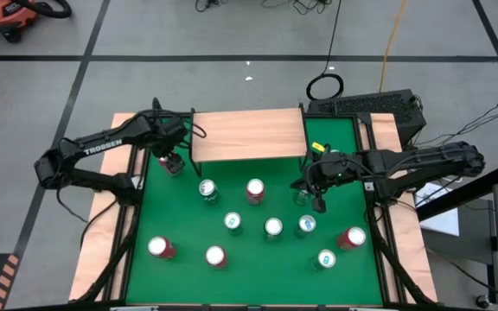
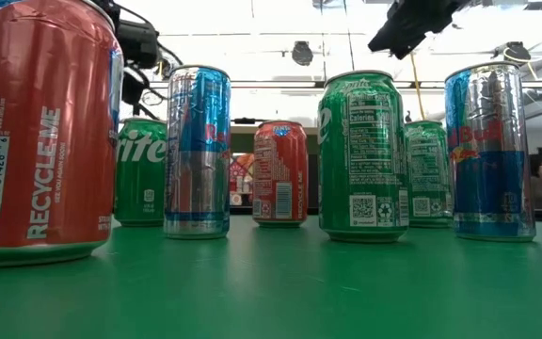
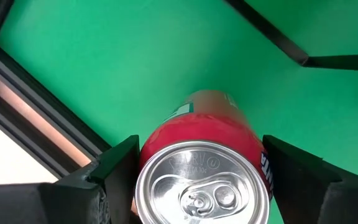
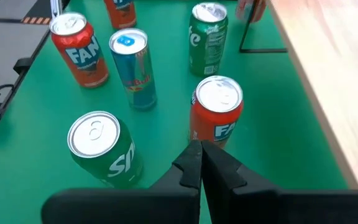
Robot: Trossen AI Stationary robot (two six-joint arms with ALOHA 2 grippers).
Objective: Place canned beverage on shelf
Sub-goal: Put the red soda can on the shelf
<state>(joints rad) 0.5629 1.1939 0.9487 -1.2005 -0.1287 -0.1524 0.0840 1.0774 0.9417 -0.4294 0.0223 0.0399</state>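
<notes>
Cans stand scattered on the green table; the shelf spans its far edge above a grey floor. The left gripper, by the shelf's left leg, clamps a red can. The right gripper hovers closed, empty.

Red can top between left claw fingers

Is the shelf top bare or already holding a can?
Bare: in the high view the wooden shelf carries no can; all cans stand on the green table.
</notes>
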